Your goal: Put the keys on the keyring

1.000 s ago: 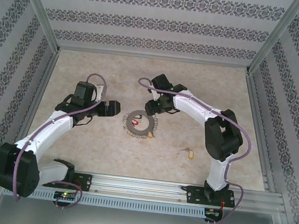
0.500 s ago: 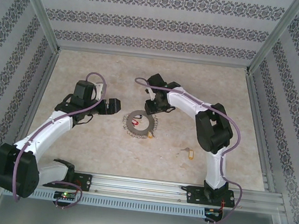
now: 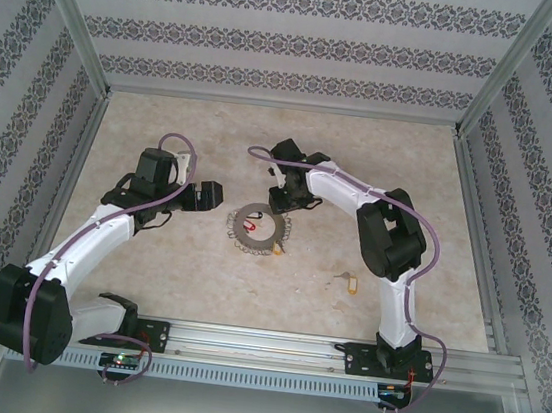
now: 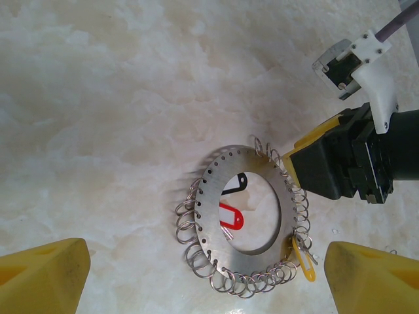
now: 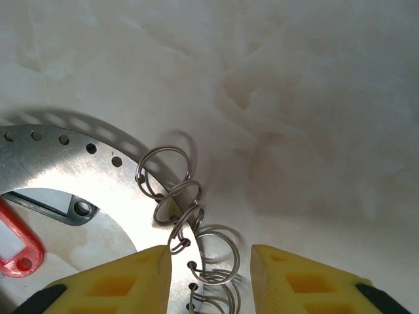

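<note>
**While lining up on the keyring (image 3: pixel 256 227)**

My left gripper (image 3: pixel 213 195) hangs wide open; my right gripper (image 5: pixel 211 252) stands part-open astride loops (image 5: pixel 177 203) of the keyring, flat between them, clamping nothing. Next, I judge, pinch one loop for the red key (image 4: pixel 230 216).

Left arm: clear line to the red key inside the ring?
Probably yes: the red key lies uncovered in the hole of the ring, the left fingers stand wide open facing it, and the right fingers sit at the opposite rim.
</note>
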Action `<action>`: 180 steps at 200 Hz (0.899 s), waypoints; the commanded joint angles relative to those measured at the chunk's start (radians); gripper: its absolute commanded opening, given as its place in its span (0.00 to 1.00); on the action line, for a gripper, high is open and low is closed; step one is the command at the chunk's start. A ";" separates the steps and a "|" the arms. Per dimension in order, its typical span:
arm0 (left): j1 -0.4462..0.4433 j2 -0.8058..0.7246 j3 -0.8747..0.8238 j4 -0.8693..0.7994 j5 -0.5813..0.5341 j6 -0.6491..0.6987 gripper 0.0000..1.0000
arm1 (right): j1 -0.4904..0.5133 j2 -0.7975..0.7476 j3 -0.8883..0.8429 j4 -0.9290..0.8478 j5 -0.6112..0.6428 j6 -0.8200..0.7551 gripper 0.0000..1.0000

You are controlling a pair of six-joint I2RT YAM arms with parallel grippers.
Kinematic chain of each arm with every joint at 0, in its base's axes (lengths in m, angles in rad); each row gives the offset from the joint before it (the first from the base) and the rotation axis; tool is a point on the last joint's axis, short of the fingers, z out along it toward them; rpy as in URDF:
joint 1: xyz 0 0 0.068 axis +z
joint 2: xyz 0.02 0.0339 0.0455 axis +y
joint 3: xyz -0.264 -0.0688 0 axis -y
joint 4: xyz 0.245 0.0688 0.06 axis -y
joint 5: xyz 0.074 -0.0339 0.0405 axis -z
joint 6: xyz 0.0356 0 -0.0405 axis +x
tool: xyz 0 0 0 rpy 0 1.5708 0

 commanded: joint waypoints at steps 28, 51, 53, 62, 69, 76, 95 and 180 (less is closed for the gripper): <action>-0.007 -0.005 0.007 0.030 0.001 -0.001 0.93 | 0.014 0.031 0.034 0.017 -0.030 0.023 0.38; -0.008 -0.006 0.005 0.028 -0.001 0.000 0.93 | 0.015 0.043 0.045 0.013 -0.023 0.022 0.38; -0.008 -0.005 0.005 0.029 -0.001 0.001 0.93 | 0.014 0.044 0.046 0.012 -0.022 0.022 0.38; -0.008 -0.008 0.005 0.030 0.002 0.000 0.93 | 0.013 0.049 0.050 0.009 -0.017 0.021 0.38; -0.008 -0.009 0.006 0.029 0.000 0.001 0.93 | 0.015 0.052 0.050 0.008 -0.015 0.021 0.37; -0.008 -0.009 0.006 0.030 0.000 0.000 0.93 | 0.015 0.054 0.050 0.009 -0.014 0.021 0.36; -0.008 -0.014 0.007 0.028 -0.003 0.004 0.93 | 0.013 0.062 0.052 0.013 -0.017 0.021 0.35; -0.008 -0.033 0.009 0.020 -0.012 0.011 0.93 | 0.012 0.080 0.060 0.008 -0.002 0.015 0.22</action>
